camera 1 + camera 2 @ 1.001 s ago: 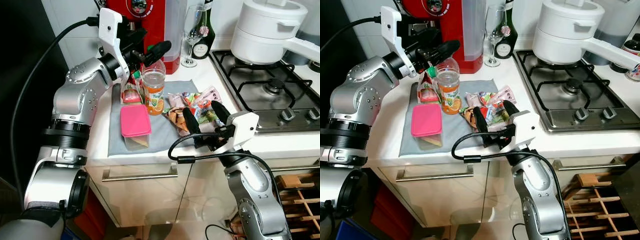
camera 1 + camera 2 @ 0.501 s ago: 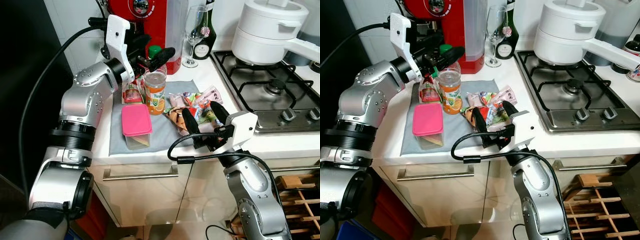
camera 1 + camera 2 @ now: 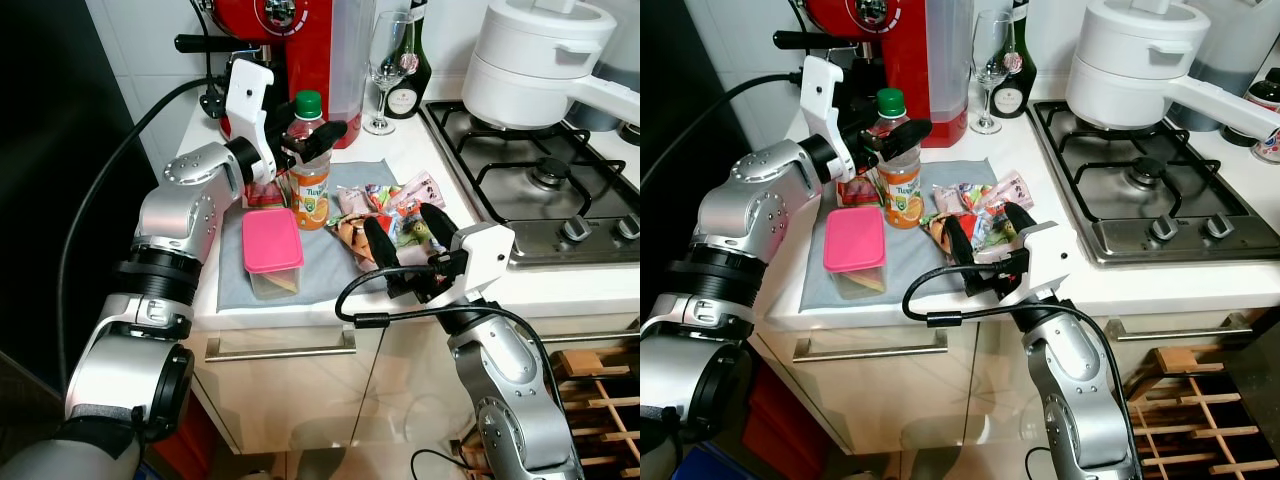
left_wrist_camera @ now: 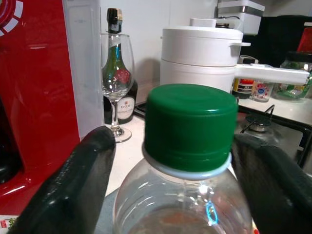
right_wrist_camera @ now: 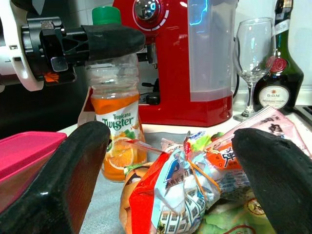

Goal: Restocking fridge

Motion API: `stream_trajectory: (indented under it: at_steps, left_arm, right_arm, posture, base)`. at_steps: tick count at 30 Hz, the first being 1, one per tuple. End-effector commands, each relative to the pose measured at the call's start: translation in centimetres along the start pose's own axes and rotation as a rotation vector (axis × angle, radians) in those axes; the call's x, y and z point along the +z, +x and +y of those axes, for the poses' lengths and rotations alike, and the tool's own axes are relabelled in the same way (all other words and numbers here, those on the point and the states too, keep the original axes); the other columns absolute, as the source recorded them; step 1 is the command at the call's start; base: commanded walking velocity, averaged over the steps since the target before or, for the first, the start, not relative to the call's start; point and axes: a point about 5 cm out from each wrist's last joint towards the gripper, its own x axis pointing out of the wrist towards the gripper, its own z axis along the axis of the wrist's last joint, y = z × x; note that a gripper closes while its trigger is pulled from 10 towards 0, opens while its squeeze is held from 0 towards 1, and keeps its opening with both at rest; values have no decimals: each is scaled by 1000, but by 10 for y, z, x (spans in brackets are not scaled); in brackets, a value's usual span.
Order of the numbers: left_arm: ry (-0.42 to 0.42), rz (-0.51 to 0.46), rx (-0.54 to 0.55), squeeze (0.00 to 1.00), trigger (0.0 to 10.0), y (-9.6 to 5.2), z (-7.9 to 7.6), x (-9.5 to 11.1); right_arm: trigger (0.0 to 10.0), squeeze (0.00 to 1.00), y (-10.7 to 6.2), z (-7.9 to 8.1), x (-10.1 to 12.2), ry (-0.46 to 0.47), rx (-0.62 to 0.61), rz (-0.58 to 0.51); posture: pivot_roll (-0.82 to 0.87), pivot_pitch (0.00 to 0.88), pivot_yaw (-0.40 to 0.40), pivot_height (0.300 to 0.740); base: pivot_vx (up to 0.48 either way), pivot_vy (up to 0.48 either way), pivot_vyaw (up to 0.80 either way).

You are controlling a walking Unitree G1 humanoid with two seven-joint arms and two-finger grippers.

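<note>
While every item still sits on the grey cloth [image 3: 320, 265] on the counter, the restocking looks barely begun; nothing is lifted yet. The left gripper [image 3: 308, 141] straddles the neck of the juice bottle [image 3: 309, 190], just below its green cap [image 4: 189, 127]; its fingers [image 4: 80, 183] stand open on either side, and whether they touch the plastic cannot be told. The bottle stands upright at the back of the cloth, with the pink-lidded box [image 3: 270, 242] just in front and the snack packets [image 3: 385, 210] to its right. The right gripper [image 3: 408, 232] hovers wide open at the counter's front edge, facing those packets and gripping nothing. By this reading, closing on the bottle, lifting it and carrying it off all remain, then the box and packets. Room is tight behind: the red machine [image 3: 300, 40] stands just past the bottle, with a wine glass [image 3: 387, 62] near to its right; upward and toward the robot lies the freer way out.
</note>
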Motion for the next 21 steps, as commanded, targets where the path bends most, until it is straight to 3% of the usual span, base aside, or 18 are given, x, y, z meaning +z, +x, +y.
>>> stream_trajectory:
  at_steps: [1, 15, 19, 21]
  left_arm:
    - [20, 0, 4, 0, 0, -1, 0, 0]
    - [29, -34, -7, 0, 0, 0, -3, -2]
    - [8, -89, 18, 0, 0, 0, -1, 9]
    - [47, -180, 29, 0, 0, -2, 0, 32]
  right_arm:
    - [10000, 0, 3, 0, 0, -3, 9, 4]
    - [10000, 0, 6, -2, -2, -13, 21, 14]
    - [10000, 0, 5, -2, -4, -15, 19, 20]
    - [10000, 0, 4, -3, -4, -15, 17, 22]
  posture:
    - [-107, 0, 50, 740]
    - [-109, 0, 37, 740]
    - [-109, 0, 37, 740]
    - [-111, 0, 41, 740]
  base:
    - [0, 0, 0]
    - [0, 0, 0]
    - [0, 0, 0]
    - [0, 0, 0]
